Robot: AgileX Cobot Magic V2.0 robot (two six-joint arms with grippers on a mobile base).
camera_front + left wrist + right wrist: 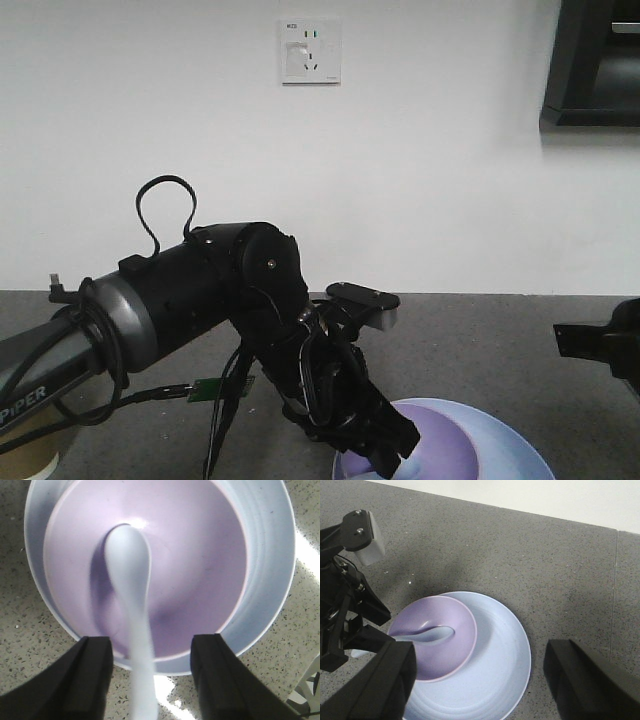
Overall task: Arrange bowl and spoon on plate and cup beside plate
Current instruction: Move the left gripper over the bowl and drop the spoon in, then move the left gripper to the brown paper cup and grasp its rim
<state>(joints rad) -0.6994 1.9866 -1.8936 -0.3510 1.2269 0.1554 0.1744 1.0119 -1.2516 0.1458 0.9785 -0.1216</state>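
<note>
Bright even light; soft shadows; spoon point(129, 580) blurred, perhaps too near lens; glare strip on counter point(302, 555).

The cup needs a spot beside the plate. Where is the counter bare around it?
Bare counter lies between the plate and the wall. Crowded where the left gripper hangs by the bowl and spoon.

text "PIPER" | on left arm point(40, 372) | wall socket point(310, 50) label too small to read
</note>
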